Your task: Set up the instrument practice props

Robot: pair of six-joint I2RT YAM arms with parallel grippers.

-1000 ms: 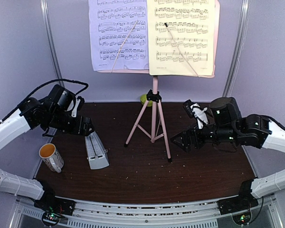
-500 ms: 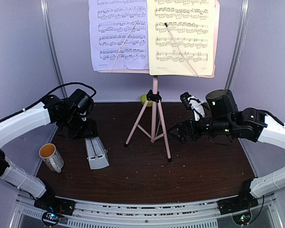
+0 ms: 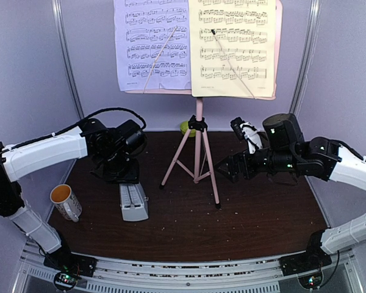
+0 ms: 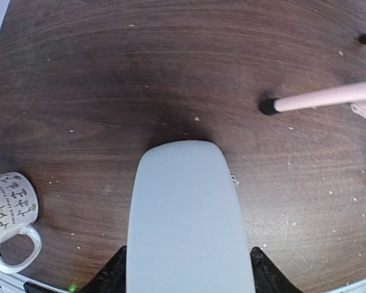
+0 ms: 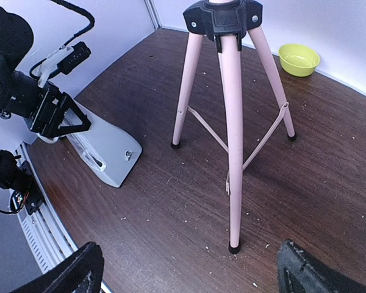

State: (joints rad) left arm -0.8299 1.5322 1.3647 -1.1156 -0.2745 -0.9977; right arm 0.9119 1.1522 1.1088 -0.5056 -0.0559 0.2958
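Dark desk (image 3: pixel 262 226) is bearing a likely light, slick metronome (image 4: pixel 186 220); left fingers (image 4: pixel 113 279) are flanking its flat sides, the sensible hold, grip unclear; right fingers (image 5: pixel 73 274) are gaping.

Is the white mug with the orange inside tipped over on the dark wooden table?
No, the white mug stands upright on the table, handle at its side, orange inside facing up.

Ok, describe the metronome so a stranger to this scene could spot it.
Find the pink music stand in the middle and look left of its legs. The metronome sits on the dark table, beside a white mug. It's the only grey, tapered block; the mug is round with a handle.
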